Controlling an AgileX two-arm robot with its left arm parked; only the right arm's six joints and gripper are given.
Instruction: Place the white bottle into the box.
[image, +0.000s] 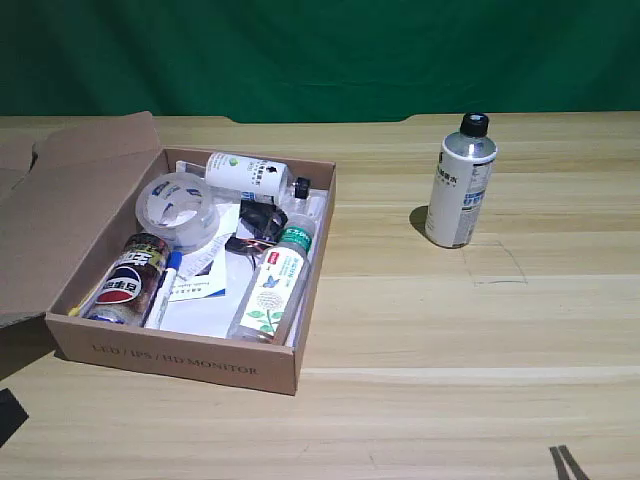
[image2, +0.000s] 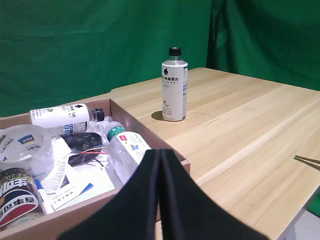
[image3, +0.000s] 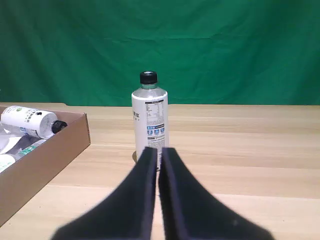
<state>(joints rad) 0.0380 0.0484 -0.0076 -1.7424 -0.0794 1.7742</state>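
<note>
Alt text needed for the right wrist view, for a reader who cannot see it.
The white bottle stands upright on the wooden table, straight ahead of the right gripper, whose fingers are shut. The box, holding a smaller white bottle, sits beside it.

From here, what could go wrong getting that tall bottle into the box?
The white bottle stands upright and alone on the table, so a nudge from the shut right hand might tip it. The box is already crowded with a roll of tape and other bottles, leaving little free floor.
</note>
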